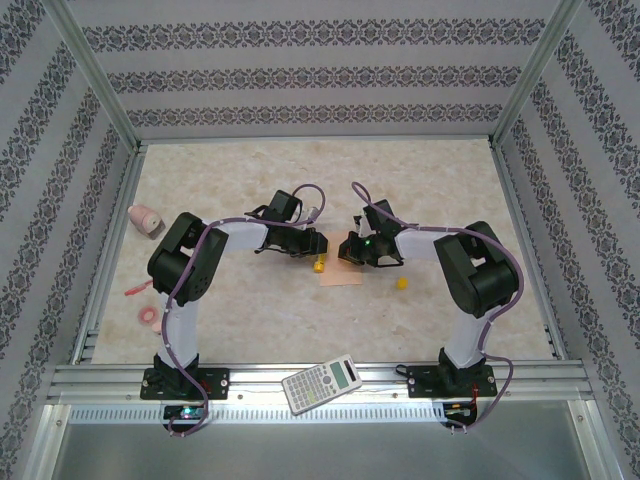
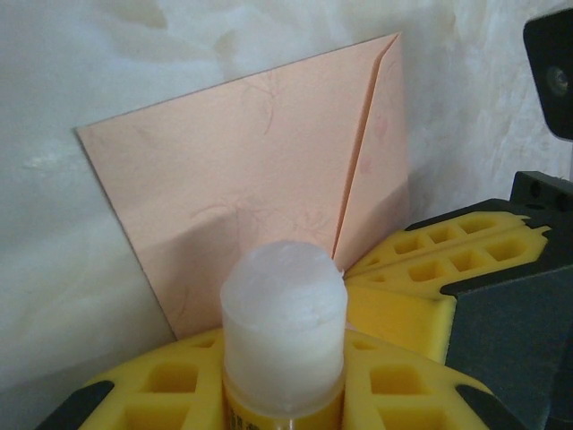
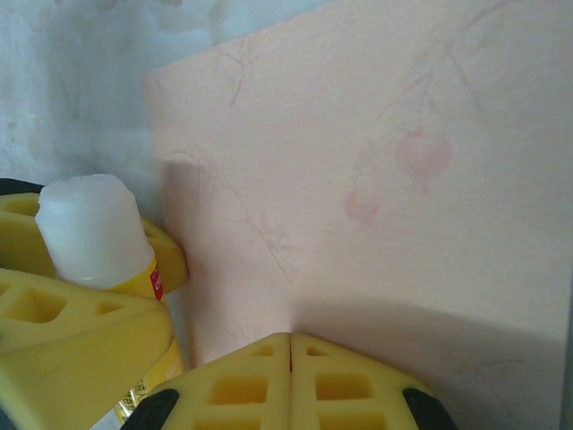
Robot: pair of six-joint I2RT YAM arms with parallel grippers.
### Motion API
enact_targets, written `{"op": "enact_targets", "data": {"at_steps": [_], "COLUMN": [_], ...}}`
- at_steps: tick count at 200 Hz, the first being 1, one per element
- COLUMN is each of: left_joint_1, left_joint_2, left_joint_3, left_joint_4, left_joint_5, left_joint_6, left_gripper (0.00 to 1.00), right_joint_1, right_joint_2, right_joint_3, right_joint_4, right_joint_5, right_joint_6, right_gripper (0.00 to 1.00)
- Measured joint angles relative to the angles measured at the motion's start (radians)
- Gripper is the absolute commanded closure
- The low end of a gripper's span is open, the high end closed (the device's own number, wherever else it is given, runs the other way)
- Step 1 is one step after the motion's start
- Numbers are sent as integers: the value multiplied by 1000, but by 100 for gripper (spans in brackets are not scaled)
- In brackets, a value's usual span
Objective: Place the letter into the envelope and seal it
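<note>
The pale peach envelope (image 1: 338,276) lies flat at the table's middle, between the two grippers. A diagonal fold line crosses the envelope (image 2: 260,179) near its right corner. My left gripper (image 2: 282,367) is shut on a yellow glue stick (image 2: 282,309) whose white glue end points at the envelope's near edge. In the top view this gripper (image 1: 313,252) hangs at the envelope's left end. My right gripper (image 3: 291,345) is shut, with its yellow tips down on the envelope (image 3: 385,179) and nothing between them. The glue stick (image 3: 94,228) stands just left of it. The letter is out of view.
A small yellow cap (image 1: 402,283) lies right of the envelope. A calculator (image 1: 321,384) rests on the front rail. At the far left are a pink object (image 1: 145,217), a red pen-like thing (image 1: 137,290) and a pink tape roll (image 1: 148,315). Patterned walls enclose the table.
</note>
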Motion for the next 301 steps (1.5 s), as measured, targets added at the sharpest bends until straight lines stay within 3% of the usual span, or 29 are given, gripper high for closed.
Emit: {"op": "enact_targets", "data": {"at_steps": [101,301], "left_joint_1": [0,0], "left_joint_2": [1,1], "left_joint_3": [0,0], "left_joint_4": [4,8], "left_joint_5": [0,0], "left_joint_6": [-11,-19], "left_gripper": [100,100], "right_joint_1": [0,41], "right_joint_2": [-103,-52], "right_joint_3": [-3,-57], "right_joint_4": [-45,-27], "right_joint_5": [1,-3], "right_joint_6": [-2,33], "right_gripper": [98,98]}}
